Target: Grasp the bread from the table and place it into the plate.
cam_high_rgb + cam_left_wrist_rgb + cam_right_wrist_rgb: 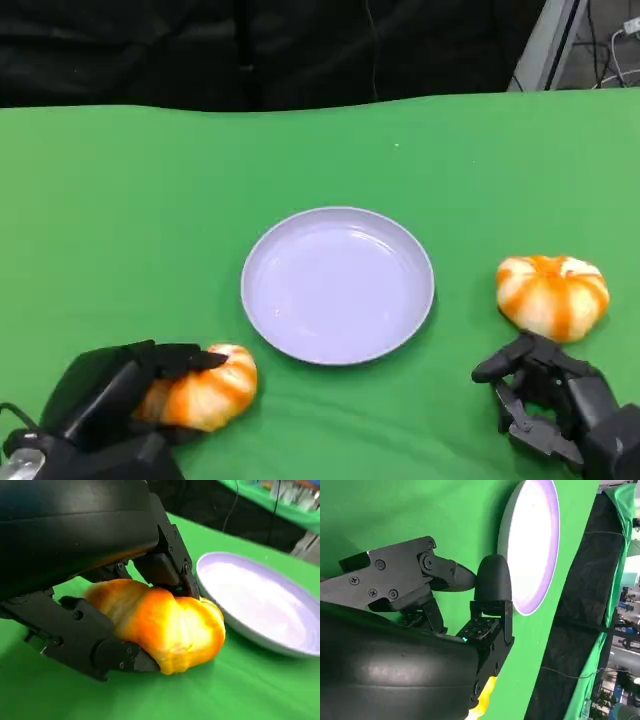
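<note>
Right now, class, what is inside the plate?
The plate holds nothing: its whole pale inside shows bare. One bread lies beside it in the left hand's fingers; the other bread lies beyond the right hand.

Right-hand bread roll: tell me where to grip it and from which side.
Grip the bread roll across its rounded middle, coming from the near side where the right hand waits just short of it. It is a low dome lying flat, so fingers should wrap its flanks.
</note>
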Controlling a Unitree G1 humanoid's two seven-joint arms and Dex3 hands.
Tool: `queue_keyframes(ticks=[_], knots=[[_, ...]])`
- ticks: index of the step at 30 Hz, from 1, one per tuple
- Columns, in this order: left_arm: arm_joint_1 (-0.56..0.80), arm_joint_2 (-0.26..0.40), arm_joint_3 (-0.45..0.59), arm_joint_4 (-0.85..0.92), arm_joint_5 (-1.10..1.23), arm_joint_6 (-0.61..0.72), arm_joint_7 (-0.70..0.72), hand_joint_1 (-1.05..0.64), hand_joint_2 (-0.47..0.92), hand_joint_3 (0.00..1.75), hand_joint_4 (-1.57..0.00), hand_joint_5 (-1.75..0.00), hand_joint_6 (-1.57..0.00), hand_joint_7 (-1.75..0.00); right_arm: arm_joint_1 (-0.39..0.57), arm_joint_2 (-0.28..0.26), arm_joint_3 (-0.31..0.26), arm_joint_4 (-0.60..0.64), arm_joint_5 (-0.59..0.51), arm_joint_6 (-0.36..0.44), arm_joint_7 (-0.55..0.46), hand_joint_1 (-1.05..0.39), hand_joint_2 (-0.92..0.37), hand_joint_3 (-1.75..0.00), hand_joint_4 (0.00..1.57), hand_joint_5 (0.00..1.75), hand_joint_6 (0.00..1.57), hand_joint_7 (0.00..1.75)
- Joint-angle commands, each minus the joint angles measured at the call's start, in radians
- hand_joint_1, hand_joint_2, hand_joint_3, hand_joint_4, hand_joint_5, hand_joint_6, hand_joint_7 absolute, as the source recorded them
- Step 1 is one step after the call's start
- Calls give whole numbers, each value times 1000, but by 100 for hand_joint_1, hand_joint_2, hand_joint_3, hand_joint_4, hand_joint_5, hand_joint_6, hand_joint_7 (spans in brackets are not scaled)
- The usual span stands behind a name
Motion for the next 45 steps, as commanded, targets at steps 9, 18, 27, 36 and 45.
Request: queue_keyframes(ticks=[9,18,27,36,45], knots=[[11,1,20,21,-5,-39,39,-11,52,105,-101,-135,-107,-89,9,-8,-9,-5,8,3,8,-14,-83,-68,68,175,74,124],[42,-8,78,-40,-22,-70,65,-9,49,110,-102,-135,-104,-96,2,-8,-6,7,-4,-4,-5,-16,-82,-67,69,175,75,124],[69,-13,115,-103,-24,-80,75,-10,46,117,-103,-134,-107,-92,1,-5,-4,11,-6,-5,-14,-16,-82,-67,69,175,76,123],[119,-15,175,-329,-46,-58,50,-8,40,128,-109,-129,-114,-89,-3,-3,-1,11,-8,-1,-16,-16,-82,-67,68,175,76,122],[96,-14,204,-443,-43,-28,19,-8,33,136,-106,-137,-112,-96,-12,3,2,25,-13,-1,-25,-14,-82,-68,69,175,76,121]])
